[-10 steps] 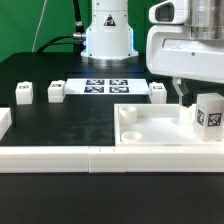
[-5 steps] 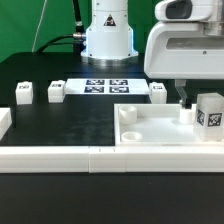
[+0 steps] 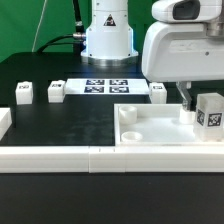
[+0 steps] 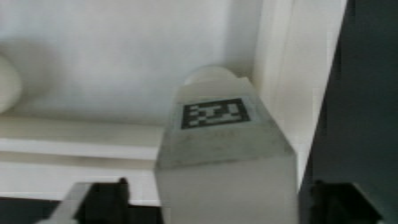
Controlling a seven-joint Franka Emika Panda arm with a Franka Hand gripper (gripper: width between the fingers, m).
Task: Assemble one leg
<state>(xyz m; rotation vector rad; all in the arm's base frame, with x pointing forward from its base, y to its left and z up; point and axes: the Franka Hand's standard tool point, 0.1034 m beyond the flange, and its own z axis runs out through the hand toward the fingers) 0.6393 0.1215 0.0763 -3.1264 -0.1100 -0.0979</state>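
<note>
A white leg (image 3: 210, 112) with a black-and-white tag stands upright in the exterior view's right corner of the large white tray-like panel (image 3: 150, 135). My gripper (image 3: 192, 98) hangs just above and behind it. In the wrist view the leg (image 4: 217, 130) lies between my two dark fingers (image 4: 102, 200), with a narrow gap on each side. The gripper (image 4: 217, 202) is open around the leg, not clamped on it. Three more legs stand on the black table: two on the exterior view's left (image 3: 24, 94) (image 3: 56, 91) and one behind the panel (image 3: 158, 92).
The marker board (image 3: 105, 86) lies at the back middle, in front of the robot base (image 3: 106, 38). A long white rail (image 3: 60, 158) runs along the table's front edge. A round hole (image 3: 127, 113) shows in the panel's near corner.
The hand has stayed at the same height and over the same spot. The leg on the panel has not moved.
</note>
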